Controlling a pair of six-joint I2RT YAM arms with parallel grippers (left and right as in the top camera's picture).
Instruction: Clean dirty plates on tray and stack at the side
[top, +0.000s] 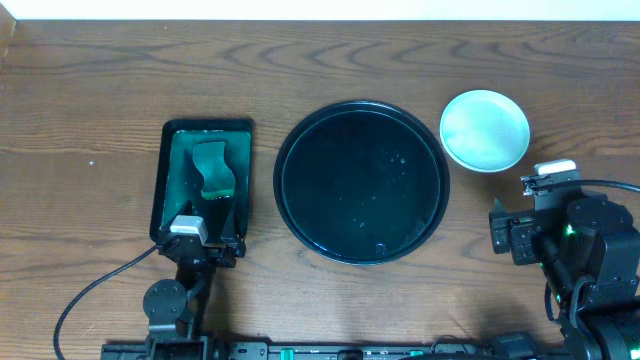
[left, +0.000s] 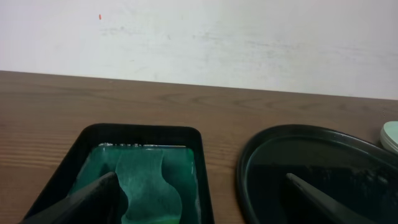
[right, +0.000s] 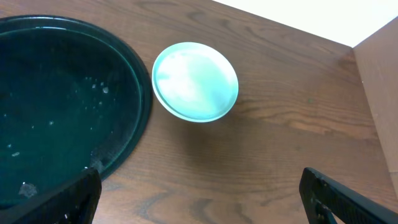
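Now, black tray (top: 340, 190): centre of the table, pale specks on its glossy floor.
Plates (top: 485, 130): on the table at the tray's 2 o'clock, just beside its rim, pale mint; how many, cannot tell.
Left gripper (left: 202, 202): jaws wide, empty, over the green tray (top: 207, 124) at its 6 o'clock edge.
Right gripper (right: 202, 202): jaws wide, empty, 4 o'clock of the black tray.
Sponge (top: 213, 168): lying in the green tray.

Robot lab bench, wooden table (top: 80, 100), blank white wall (left: 199, 37)
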